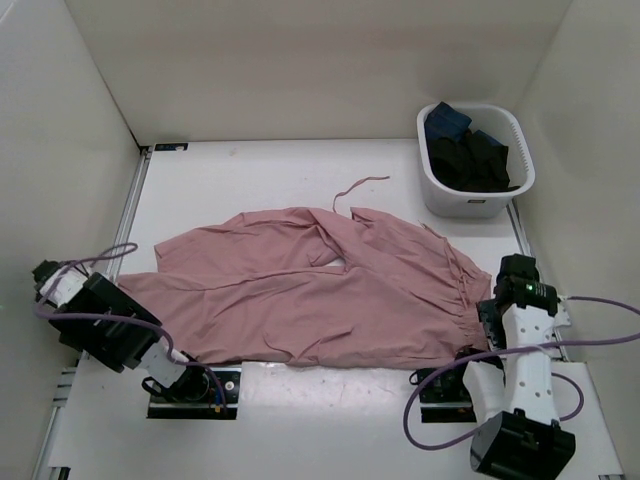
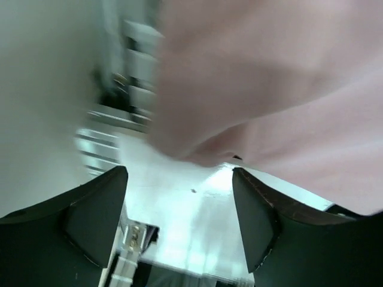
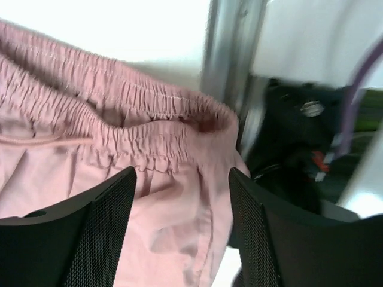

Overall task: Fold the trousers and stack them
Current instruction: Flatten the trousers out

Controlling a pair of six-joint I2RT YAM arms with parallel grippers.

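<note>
Yet to be folded: the trousers (image 1: 320,290), sprawled in front and left of the white basket (image 1: 475,160), legs crossed. Left gripper (image 2: 179,215) spread wide and empty at the hem farthest from the basket; right gripper (image 3: 182,221) parted over the waistband, gripping nothing. 0 folds, no stack.

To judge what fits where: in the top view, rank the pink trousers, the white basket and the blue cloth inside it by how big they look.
Largest: trousers, by far.
Next: white basket.
Smallest: blue cloth, though partly tucked among black clothes.
</note>
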